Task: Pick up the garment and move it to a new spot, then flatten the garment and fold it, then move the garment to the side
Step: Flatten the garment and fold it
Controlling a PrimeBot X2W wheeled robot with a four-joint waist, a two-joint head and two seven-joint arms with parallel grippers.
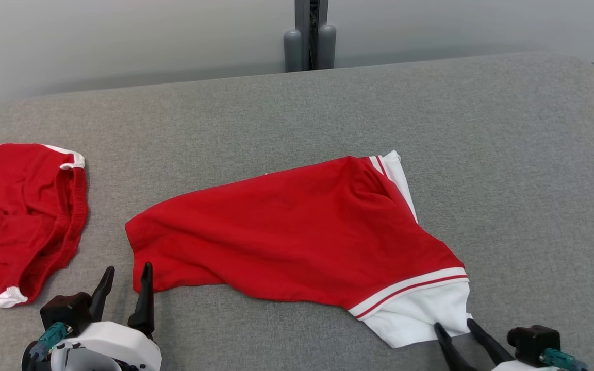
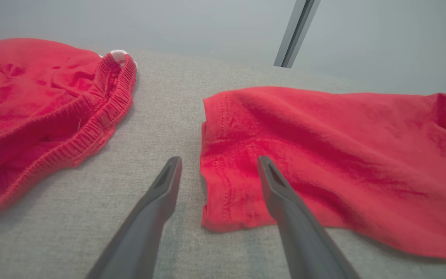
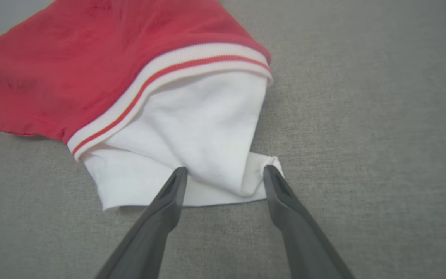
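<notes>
The red knit garment w/ white panel and red-and-white striped ribbed band (image 1: 297, 232) is seen lying mid-surface, towards the robot's side. It is loosely spread but rumpled, white end to the robot's right, plain red hem to its left.

The left gripper (image 1: 128, 268) is placed at the red hem corner, jaws wide apart. In the wrist view one finger is over the cloth and one just beside it; nothing is clamped. The right gripper (image 1: 454, 324) is placed at the white corner, jaws likewise apart, tips at the cloth edge, no grip made.

Step in hand, prob.: both near corners lined up for a two-handed pick-up. Whether for the move or the flattening can't be told. Next move needs tips lowered onto the corners, jaws closed together, then an even lift so the cloth isn't twisted.

A second red garment w/ elastic waistband and white trim (image 1: 18, 216) is seen at left, apart from the first. Both lie on a grey woven fabric-covered surface (image 1: 482, 129). Behind: pale grey wall and a grey post w/ two rounded cylinders (image 1: 310, 36).
</notes>
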